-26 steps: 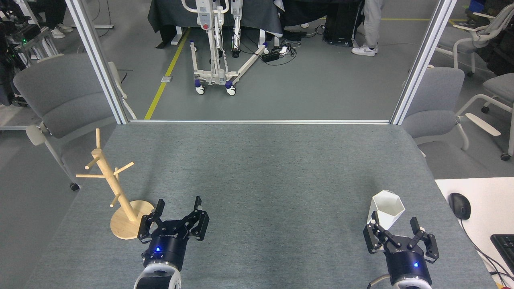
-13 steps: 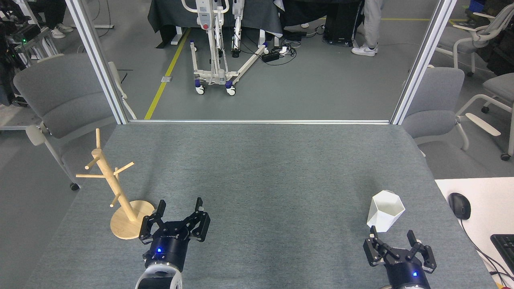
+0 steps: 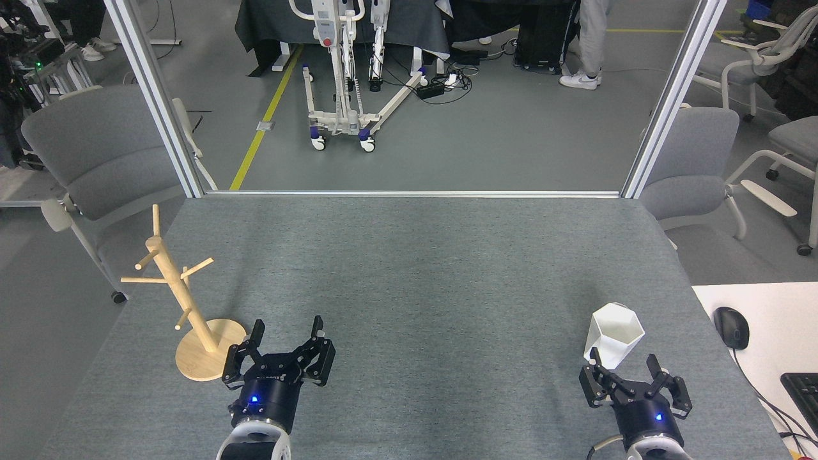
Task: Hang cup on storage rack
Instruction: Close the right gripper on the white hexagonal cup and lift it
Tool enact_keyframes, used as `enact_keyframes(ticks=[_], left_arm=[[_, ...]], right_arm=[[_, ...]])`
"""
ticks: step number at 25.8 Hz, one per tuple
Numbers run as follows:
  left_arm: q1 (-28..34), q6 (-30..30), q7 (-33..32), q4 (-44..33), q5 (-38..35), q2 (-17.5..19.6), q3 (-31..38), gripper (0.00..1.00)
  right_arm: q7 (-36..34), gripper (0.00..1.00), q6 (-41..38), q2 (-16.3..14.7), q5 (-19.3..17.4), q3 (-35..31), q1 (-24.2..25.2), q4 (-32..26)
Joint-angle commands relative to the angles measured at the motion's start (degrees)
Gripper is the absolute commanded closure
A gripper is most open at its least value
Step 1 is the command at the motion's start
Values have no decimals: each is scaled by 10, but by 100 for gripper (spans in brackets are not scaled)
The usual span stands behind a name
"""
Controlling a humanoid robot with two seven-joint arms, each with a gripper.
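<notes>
The cup (image 3: 614, 335) stands upright near the right front of the grey surface (image 3: 422, 268), free of any grip. Just in front of it the right tool (image 3: 624, 367) hangs spread open and empty, nearer the cup than half a second ago. The storage rack (image 3: 181, 300) stands at the left edge, with the left tool (image 3: 285, 332) beside its base, open, empty, unmoved. No writing is legible; both arms are cut off below.
</notes>
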Motion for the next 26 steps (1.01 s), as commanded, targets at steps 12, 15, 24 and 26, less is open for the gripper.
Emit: enact_keyframes(ticks=[12,15,24,26], left_arm=[[0,0,2,8,0,-1,-1,1],[-2,0,2,15,-1,-2,1,1],[-5,0,3,23,-1,-2,1,1],[-6,0,3,28,-1,-2,1,1]], right_arm=[[0,0,2,-17,-13,1,-44,40],[0,0,2,-17,-12,1,-52,56],[1,0,5,-17,-10,2,-60,65],[1,0,5,-17,-9,2,-67,72]])
